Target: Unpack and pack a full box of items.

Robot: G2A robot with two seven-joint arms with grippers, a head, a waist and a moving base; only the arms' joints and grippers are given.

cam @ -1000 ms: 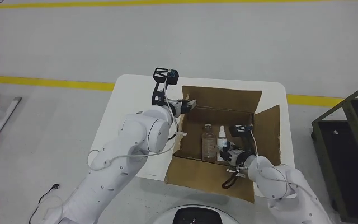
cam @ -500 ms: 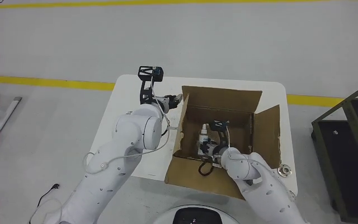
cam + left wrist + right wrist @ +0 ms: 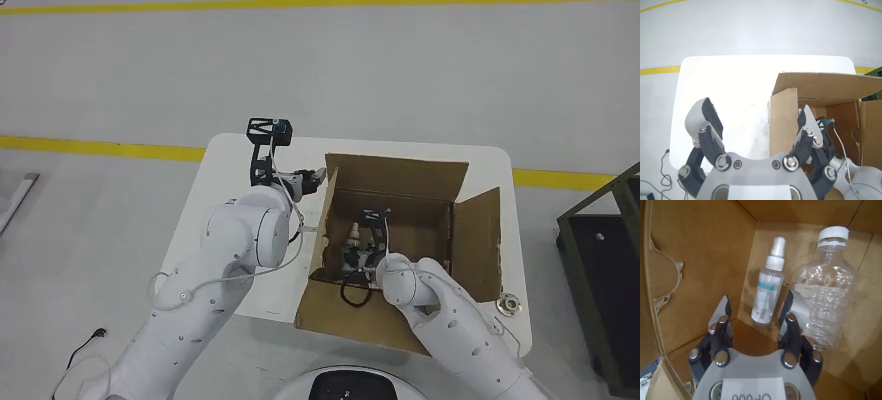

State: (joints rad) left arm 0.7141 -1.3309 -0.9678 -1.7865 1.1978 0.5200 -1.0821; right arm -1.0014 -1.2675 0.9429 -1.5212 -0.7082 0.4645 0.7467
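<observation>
Your right gripper (image 3: pixel 758 298) is reaching down inside the open brown cardboard box (image 3: pixel 706 256), which is sitting on the right part of the white rounded-corner table (image 3: pixel 250 170). Its fingers are standing wide apart and are gripping nothing. Between them, a little beyond the tips, the small clear plastic spray bottle with the white nozzle (image 3: pixel 768 285) is lying on the floor of the box. The fingers are flanking the bottle's lower part, and you can see a gap on each side, so they are not touching it. Just beside the spray bottle, the larger clear ribbed plastic bottle with the white screw cap (image 3: pixel 825 291) is lying on the same floor. One finger of the right gripper is sitting close in front of that bigger bottle, and whether it is touching it cannot be told.

Your left gripper (image 3: pixel 755 106) is hovering outside the box, above the bare table top (image 3: pixel 725 85) and near the box's left side flap (image 3: pixel 783 123). Its jaws are spread wide and are carrying nothing.

In the top view, the box's flaps (image 3: pixel 395 175) are standing open, and the right arm is bending over the near wall into the left half of the box.
</observation>
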